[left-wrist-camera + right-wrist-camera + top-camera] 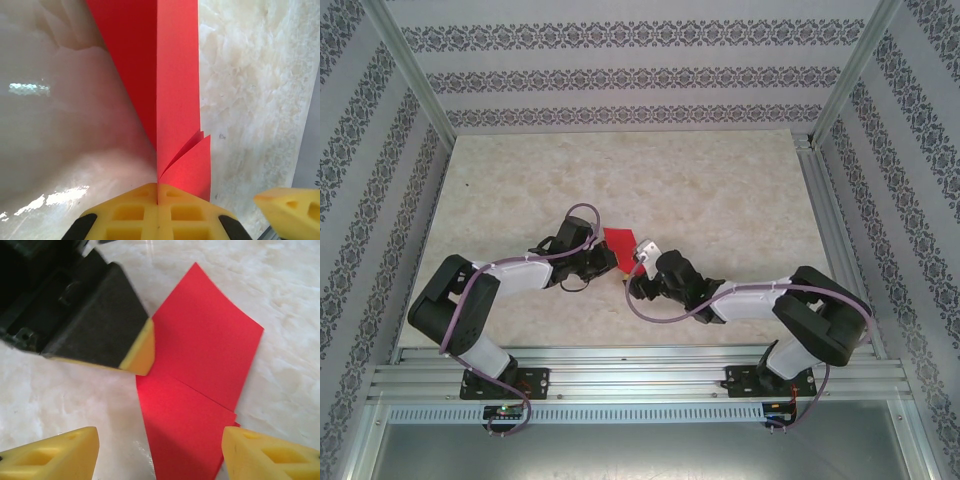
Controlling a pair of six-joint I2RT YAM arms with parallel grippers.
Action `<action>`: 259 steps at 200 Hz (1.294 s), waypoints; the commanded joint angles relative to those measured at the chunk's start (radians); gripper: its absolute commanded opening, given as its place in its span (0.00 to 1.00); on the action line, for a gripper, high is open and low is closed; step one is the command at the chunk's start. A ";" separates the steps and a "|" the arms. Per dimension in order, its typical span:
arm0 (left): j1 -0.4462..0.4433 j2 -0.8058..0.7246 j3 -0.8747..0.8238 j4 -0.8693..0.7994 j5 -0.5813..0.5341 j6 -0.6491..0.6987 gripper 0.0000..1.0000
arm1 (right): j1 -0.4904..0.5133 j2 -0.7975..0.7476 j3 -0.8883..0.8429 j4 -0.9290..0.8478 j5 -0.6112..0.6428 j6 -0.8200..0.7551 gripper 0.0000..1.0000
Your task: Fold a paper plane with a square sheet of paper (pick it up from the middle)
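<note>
A pale, marbled counter [720,180], glossy enough to catch the light, carries a sheet of red paper [619,241] at its centre in the overhead view. Seen from the right wrist, the paper [200,365] rests on the mottled surface with one corner pointing to 12 o'clock. A straight crease runs across it from 9 o'clock to 4 o'clock, and a second layer peeks out at its 5 o'clock edge. From the left wrist, the paper [175,75] rises off the counter in an upright fold.
</note>
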 commanded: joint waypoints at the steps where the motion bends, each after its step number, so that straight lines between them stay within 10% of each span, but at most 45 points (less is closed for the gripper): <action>1: -0.019 -0.032 0.034 -0.031 -0.013 -0.027 0.06 | 0.043 0.058 0.022 0.074 0.089 -0.139 0.64; 207: -0.019 -0.043 0.043 -0.055 -0.007 -0.025 0.07 | 0.081 0.276 0.061 0.302 0.229 -0.276 0.22; 259: -0.017 -0.083 0.040 -0.077 -0.059 -0.018 0.30 | 0.056 0.258 0.040 0.294 0.155 -0.183 0.06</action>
